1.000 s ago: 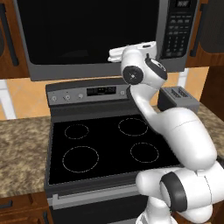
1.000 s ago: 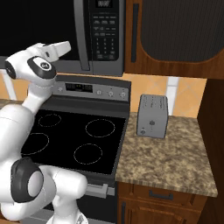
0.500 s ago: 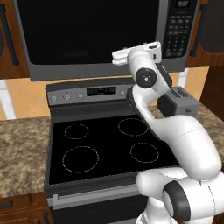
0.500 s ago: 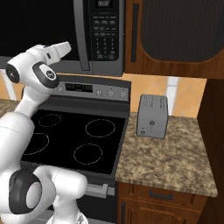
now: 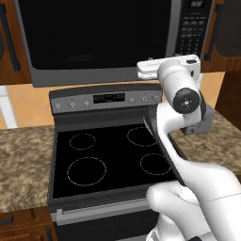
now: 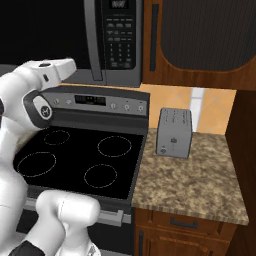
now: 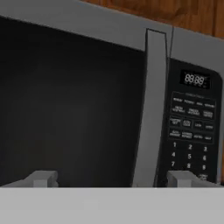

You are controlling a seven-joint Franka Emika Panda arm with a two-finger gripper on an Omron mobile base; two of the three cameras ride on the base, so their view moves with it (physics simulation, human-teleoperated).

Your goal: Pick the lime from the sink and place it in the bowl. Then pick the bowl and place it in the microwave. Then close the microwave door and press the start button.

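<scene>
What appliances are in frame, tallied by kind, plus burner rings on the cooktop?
Microwave: 1
Stove: 1
Toaster: 1
Burner rings: 4
Total: 3 appliances, 4 burner rings

Microwave door [image 5: 94,37] black, grey-framed; counter [image 6: 192,175] brown-speckled.

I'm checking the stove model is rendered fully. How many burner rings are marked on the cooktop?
4, all on the black cooktop: back-left ring, front-left ring, back-right ring, front-right ring, whose edge the arm partly covers. None seem hidden.
</scene>
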